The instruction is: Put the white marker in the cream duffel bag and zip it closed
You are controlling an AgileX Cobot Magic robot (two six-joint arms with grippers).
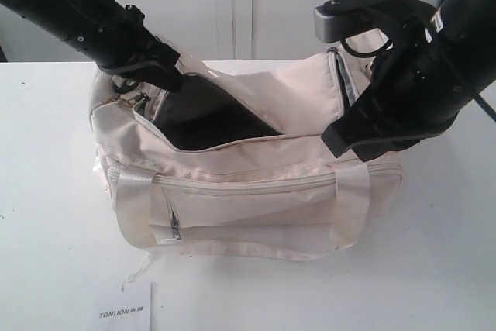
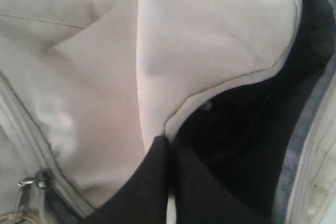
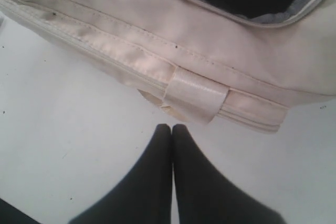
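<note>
Cream duffel bag [image 1: 256, 191] sits on the white desk [image 1: 46, 253], top zipper open, black lining [image 1: 217, 118] exposed through the gap. White marker: not visible in any view, neither on the desk around the bag nor in the part of the opening that shows. Judged likely to be inside the bag, but unconfirmed. Left fingers [image 2: 152, 182] are pressed together, tips touching the zippered edge of the bag's top flap at the mouth. Cannot tell whether a fold of fabric is pinched between them. Right fingers [image 3: 152, 182] are pressed together with nothing in them, over bare desk just beside the bag's long side, near one strap handle [image 3: 195, 98]. The gold keyring pull [image 1: 122, 101] lies at the end of the bag where the left arm works, close beside the left fingers and outside the opening. From there the zipper track curves along the bag's top toward the far end, near the right arm. Judgement: the left arm is much nearer the pull, and closing means drawing the pull along the bag's length toward the right arm's end. The soft flap will likely bunch unless that end is braced. A printed card [image 1: 124, 312] lies on the desk near the bag's front, apart from it.
</note>
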